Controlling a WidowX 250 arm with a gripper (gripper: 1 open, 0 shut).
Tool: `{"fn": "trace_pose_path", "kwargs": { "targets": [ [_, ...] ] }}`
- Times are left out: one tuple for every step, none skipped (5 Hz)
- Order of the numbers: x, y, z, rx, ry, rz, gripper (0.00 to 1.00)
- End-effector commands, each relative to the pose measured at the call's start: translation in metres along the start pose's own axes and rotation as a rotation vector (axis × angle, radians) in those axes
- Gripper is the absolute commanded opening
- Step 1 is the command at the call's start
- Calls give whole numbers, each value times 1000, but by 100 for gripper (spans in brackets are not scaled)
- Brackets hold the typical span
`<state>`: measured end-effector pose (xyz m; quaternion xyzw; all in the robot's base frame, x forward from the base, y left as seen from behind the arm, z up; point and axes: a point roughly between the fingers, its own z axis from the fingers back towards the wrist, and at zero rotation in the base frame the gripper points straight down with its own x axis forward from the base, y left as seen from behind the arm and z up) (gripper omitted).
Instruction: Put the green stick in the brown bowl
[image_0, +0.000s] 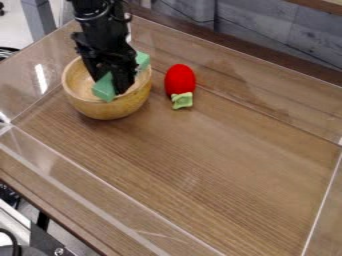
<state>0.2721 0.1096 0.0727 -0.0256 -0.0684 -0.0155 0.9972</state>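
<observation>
No brand, label or writing can be read anywhere in this view. My pincer (106, 82) points straight down over the brown bowl (80, 104), its dark fingers (122, 77) clamped on the green stick (110, 86), which I hold tilted, one end poking out toward 2 o'clock past the bowl's rim, the lower end down inside the bowl; whether that end touches the bottom I cannot tell. The jaws stand partway apart, set by the width of the stick between them.

The bowl sits at about 10 o'clock on the work surface, a light wooden round with a thick rim and pale inside. Just beside it, toward 3 o'clock, lies a red strawberry toy (179, 80) with a small green leaf (183, 99) at its 6 o'clock end; toy and bowl are apart, not touching.

The table (227, 170) is dark brown wood-grain board, its grain running across the frame, and it is ringed by a clear plastic wall (80, 185) that catches glare along the near edge and the left corner. Beyond the far wall, at 12 to 2 o'clock, there is a grey plank-like backdrop. At 7 o'clock, below the table edge, dark equipment and cables show, too dim to make out.
</observation>
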Motion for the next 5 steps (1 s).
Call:
{"fn": "trace_pose_path", "kwargs": {
  "targets": [
    [5, 1, 12, 12, -28, -23, 0],
    [7, 1, 18, 11, -29, -38, 0],
    [9, 1, 23, 16, -32, -16, 0],
    [11, 1, 27, 21, -35, 5, 0],
    [14, 8, 27, 11, -34, -62, 0]
  ]
}}
